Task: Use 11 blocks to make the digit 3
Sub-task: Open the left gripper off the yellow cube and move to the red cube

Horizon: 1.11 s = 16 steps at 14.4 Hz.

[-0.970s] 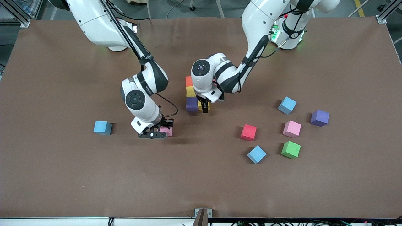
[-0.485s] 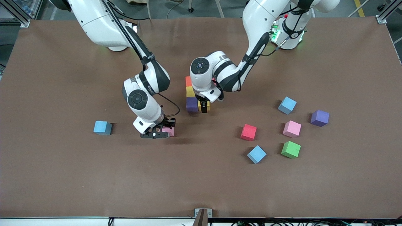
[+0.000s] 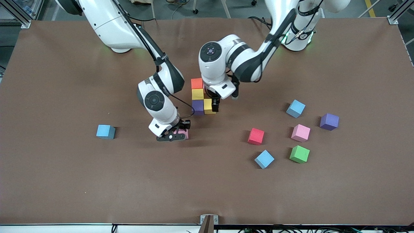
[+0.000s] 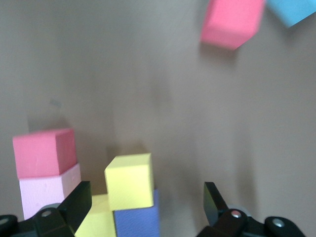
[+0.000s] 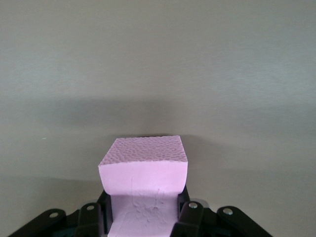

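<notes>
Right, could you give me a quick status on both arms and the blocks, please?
Right tool shut on pink block, near the started digit. Left tool open above its yellow block. Nothing in the way.

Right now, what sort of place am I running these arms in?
Probably a robotics lab or test cell: a table covered in plain brown sheet, framed by aluminium rails, loose cables on the floor, and foam blocks as practice pieces.

The right gripper [image 3: 177, 133] points down just above the worktop, its fingers [image 5: 190, 213] clamped on a pink block [image 5: 144, 170]. The left gripper [image 3: 215, 106] hangs wrist-down near the worktop's middle, fingers [image 4: 213, 198] spread wide, holding nothing.
</notes>
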Tool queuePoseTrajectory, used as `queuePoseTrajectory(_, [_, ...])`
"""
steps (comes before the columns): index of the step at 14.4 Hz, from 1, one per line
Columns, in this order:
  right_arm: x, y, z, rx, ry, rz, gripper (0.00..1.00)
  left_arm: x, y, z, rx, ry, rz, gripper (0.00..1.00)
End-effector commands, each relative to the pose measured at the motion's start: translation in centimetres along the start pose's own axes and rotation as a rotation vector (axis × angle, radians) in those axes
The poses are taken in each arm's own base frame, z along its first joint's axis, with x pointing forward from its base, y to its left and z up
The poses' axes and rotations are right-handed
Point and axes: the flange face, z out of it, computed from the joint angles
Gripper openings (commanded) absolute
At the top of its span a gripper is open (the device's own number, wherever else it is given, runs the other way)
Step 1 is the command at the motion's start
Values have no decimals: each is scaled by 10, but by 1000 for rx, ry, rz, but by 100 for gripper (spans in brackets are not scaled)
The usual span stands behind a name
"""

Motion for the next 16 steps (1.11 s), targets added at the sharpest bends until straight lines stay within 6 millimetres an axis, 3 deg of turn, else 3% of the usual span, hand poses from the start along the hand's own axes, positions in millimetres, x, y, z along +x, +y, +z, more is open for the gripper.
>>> queuePoseTrajectory(1, [1,-25,7,7,0,17,0,65,36,-22,-12,13,98,100])
queuePoseTrajectory(5, [-17,-45,20,-15,-38,11,0,129,81,-26,-19,5,173,100])
queuePoseTrajectory(9, [-29,-61,26,-37,-69,25,0,185,109,19,39,11,232,100])
queuePoseTrajectory(14, [-31,-74,35,-49,-76,65,0,213,126,89,71,-19,284,100])
queuePoseTrajectory(16, [-33,-76,37,-52,-80,71,0,206,125,108,73,-37,326,100])
